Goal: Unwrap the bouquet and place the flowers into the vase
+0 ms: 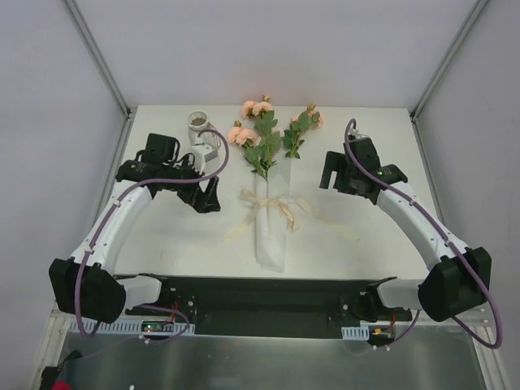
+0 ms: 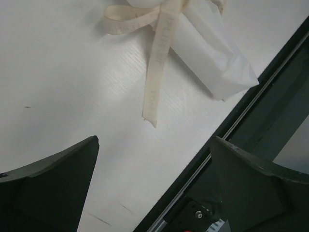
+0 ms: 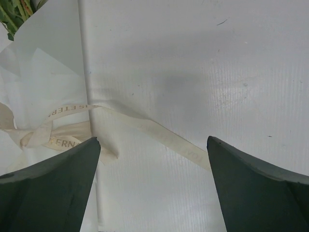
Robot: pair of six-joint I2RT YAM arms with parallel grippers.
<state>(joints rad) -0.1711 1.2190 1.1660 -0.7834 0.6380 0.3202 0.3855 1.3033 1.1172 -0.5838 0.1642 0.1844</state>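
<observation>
Jaws on left arm [image 1: 122, 213] and right arm [image 1: 413, 213] are spread, empty. Between them the bouquet [image 1: 270, 213] lies tied, the vase [image 1: 198, 123] at its eleven o'clock. Untying is judged pending: a ribbon [image 3: 159, 137] tail must be pinched and pulled.

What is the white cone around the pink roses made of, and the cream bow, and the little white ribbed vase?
The white cone looks like thin matte paper: it creases sharply and folds at the tip. The cream bow seems a flat, dull ribbon, paper or cloth, with printed letters. The little white ribbed vase may be ceramic or plastic; it is too small to tell.
</observation>
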